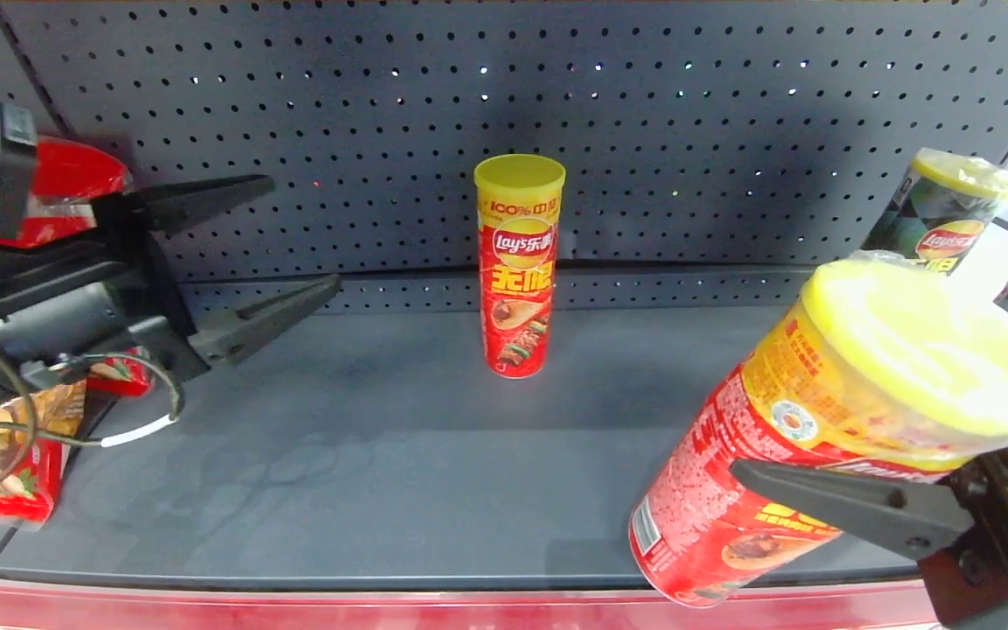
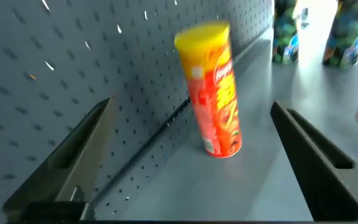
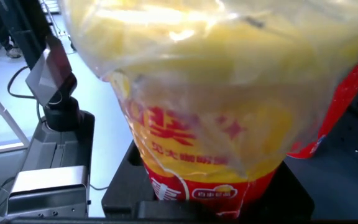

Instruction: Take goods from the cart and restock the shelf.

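A red chip can with a yellow lid (image 1: 518, 273) stands upright near the back of the grey shelf (image 1: 355, 472), also seen as the can (image 2: 213, 93) between my left fingers' line of sight. My left gripper (image 1: 281, 245) hangs open at the shelf's left, well apart from that can. A second, larger-looking red chip can with a yellow lid (image 1: 828, 420) is held tilted over the shelf's front right edge, with my right gripper (image 1: 863, 507) shut on it. Its lid and label (image 3: 210, 118) fill the right wrist view.
Red snack bags (image 1: 5, 455) lie at the shelf's left end, behind my left arm. Dark-patterned cans with yellow lids (image 1: 950, 210) stand at the right end of the same shelf. A pegboard wall (image 1: 644, 114) backs the shelf. The shelf floor between the two arms is bare but for the upright red chip can.
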Robot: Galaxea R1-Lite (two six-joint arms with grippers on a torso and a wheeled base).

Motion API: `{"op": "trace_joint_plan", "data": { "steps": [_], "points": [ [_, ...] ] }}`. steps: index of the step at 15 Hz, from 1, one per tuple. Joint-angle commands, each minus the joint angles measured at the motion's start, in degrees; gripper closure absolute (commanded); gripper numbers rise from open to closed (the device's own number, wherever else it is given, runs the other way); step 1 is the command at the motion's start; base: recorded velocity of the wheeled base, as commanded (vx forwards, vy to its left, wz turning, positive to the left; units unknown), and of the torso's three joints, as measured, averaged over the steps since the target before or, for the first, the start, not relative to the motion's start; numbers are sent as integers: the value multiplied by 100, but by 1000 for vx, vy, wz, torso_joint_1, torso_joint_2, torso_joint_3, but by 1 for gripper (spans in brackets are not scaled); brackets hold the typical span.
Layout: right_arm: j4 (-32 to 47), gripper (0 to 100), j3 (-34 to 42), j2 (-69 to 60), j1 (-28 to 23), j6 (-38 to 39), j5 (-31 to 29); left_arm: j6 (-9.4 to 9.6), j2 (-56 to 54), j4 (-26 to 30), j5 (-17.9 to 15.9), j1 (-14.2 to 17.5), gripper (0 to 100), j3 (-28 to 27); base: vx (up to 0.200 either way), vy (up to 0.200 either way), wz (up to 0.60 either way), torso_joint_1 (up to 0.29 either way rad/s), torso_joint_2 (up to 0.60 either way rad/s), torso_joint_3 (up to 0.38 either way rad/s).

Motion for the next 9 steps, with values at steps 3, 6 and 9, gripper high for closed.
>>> {"op": "trace_joint_plan", "data": {
  "steps": [3,6,9],
  "points": [
    [-2,100,17,-4,-8,-39,3,-54,2130,-1016,-411,-162,0,-286,0,0,0,0,0,0],
    [-2,100,61,-48,-8,-48,-59,-71,2771,-1024,-525,-654,0,-1077,0,0,0,0,0,0],
    [-11,100,61,-30,-8,-48,-68,-133,3228,-1024,-622,-838,0,-1798,0,0,0,0,0,0]
  ]
}}
